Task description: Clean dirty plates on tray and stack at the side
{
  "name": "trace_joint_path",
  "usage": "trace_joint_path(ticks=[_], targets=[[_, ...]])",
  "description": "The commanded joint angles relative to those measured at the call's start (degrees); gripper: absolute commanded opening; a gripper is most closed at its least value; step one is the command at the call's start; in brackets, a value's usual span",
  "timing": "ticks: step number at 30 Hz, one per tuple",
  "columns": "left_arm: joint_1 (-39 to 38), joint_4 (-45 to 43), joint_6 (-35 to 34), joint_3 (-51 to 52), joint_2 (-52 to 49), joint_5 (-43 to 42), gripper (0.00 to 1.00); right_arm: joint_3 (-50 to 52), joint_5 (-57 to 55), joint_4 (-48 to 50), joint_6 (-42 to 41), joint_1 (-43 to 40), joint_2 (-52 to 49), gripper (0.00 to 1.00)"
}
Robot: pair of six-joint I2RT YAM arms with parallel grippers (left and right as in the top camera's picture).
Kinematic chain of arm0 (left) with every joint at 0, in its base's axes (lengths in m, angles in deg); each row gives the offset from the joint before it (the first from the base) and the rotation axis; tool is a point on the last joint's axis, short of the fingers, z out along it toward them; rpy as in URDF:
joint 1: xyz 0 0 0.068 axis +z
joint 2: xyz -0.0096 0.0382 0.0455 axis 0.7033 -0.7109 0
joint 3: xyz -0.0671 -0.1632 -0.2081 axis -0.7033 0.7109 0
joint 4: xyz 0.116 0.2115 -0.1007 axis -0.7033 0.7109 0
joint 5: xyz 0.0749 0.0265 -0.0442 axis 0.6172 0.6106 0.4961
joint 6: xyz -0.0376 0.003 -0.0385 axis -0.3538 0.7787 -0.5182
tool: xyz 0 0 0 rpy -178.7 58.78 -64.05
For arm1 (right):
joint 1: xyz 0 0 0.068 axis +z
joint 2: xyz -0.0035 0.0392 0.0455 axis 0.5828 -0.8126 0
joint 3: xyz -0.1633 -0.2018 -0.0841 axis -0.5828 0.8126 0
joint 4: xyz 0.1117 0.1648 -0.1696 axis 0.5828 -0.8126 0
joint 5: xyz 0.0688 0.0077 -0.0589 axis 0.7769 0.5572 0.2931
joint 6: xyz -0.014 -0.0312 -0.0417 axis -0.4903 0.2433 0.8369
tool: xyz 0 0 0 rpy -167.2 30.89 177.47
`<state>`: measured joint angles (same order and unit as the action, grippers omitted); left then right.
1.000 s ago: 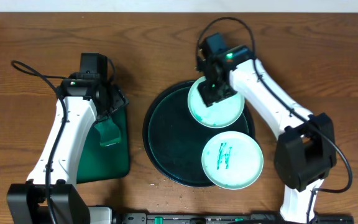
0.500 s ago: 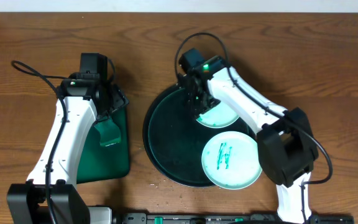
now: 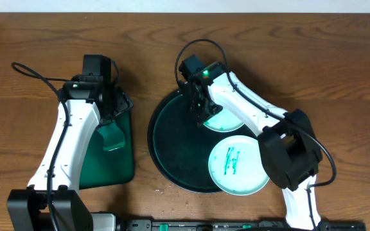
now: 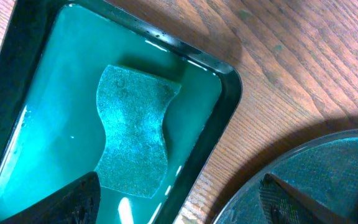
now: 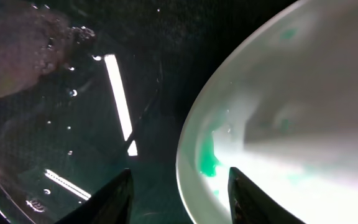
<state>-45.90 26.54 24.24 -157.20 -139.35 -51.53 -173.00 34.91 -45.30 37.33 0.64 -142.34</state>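
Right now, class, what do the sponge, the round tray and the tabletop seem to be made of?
Sponge: coarse green foam or scouring fibre, matt, grainy. Round tray: probably dark plastic, glossy; it mirrors light bars. Tabletop: brown wood or wood-look laminate, streaky grain.

1. Counter (image 3: 288,58) carries two trays side by side: rectangular tray (image 3: 101,168) to the left, round tray (image 3: 172,147) to the right, near but apart.
2. Sponge (image 4: 132,140) lies in rectangular tray, rear right part. Left tool (image 3: 111,106) above that tray's rear edge.
3. Rear plate (image 3: 230,119) sits in round tray, rear right. Right tool (image 3: 201,110) over its left rim.
4. Front plate (image 3: 239,165) just before it, at front right, overhanging the tray rim.
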Motion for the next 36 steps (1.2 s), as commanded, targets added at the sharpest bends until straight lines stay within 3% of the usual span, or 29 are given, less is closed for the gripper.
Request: trace_joint_path(ticks=[1,4,11,19,24,28,36], targets=[[0.28,0.13,0.37,-0.83,0.15,0.26,0.82,-0.44,0.33,0.20,-0.85,0.20,-1.11,0.40],[0.28,0.13,0.37,-0.83,0.15,0.26,0.82,-0.44,0.31,0.74,-1.51,0.20,-1.11,0.34],[0.28,0.15,0.37,-0.83,0.15,0.26,0.82,-0.39,0.31,1.53,-2.14,0.17,-1.22,0.36],[0.28,0.59,0.37,-0.83,0.15,0.26,0.82,-0.35,0.31,2.34,-3.21,0.17,-2.64,0.32],[0.28,0.59,0.37,-0.83,0.15,0.26,0.82,-0.35,0.28,2.75,-3.21,0.17,-2.64,0.22],[0.28,0.66,0.37,-0.83,0.15,0.26,0.82,-0.33,0.28,3.17,-3.87,0.17,-2.69,0.20],[0.28,1.01,0.37,-0.83,0.15,0.24,0.82,-0.33,-0.09,3.76,-5.60,0.20,-2.69,0.02]])
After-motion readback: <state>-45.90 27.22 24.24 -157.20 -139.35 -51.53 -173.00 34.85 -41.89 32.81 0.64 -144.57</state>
